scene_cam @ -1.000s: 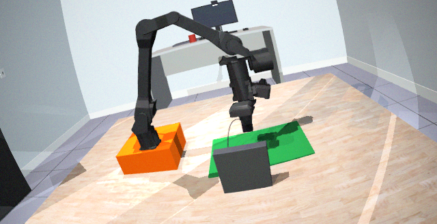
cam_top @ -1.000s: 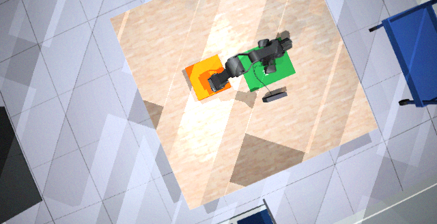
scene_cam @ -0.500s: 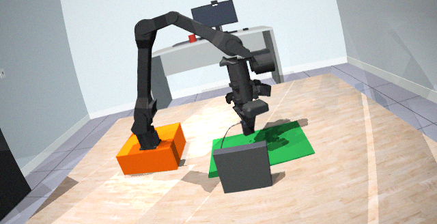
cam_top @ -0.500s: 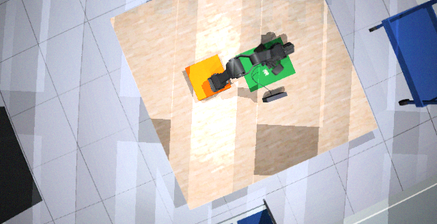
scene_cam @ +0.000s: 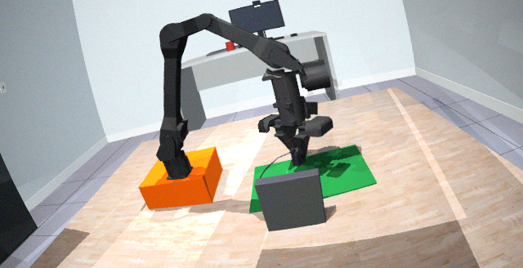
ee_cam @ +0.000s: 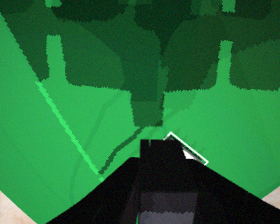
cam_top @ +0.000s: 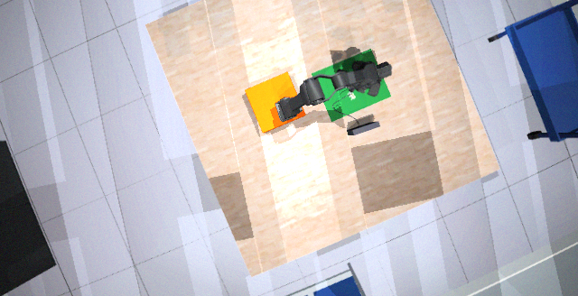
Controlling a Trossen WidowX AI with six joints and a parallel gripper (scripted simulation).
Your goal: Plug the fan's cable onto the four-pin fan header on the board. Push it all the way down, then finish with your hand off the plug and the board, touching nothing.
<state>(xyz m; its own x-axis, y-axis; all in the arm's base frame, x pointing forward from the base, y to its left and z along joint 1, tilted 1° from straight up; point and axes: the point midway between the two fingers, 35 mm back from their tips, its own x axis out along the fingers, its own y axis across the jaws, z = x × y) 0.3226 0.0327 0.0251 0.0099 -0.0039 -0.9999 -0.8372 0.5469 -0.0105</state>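
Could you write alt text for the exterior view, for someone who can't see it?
A dark robot arm on an orange base reaches down over a green board, its gripper shut on a small dark plug. A thin cable trails toward a grey fan standing in front.

no readable text, label, brand, number or sign shows in any view. the board (scene_cam: 347, 170), the fan (scene_cam: 292, 198) and the orange base (scene_cam: 184, 184) carry no lettering, and the header (ee_cam: 191, 152) at the plug's 1 o'clock is unmarked.
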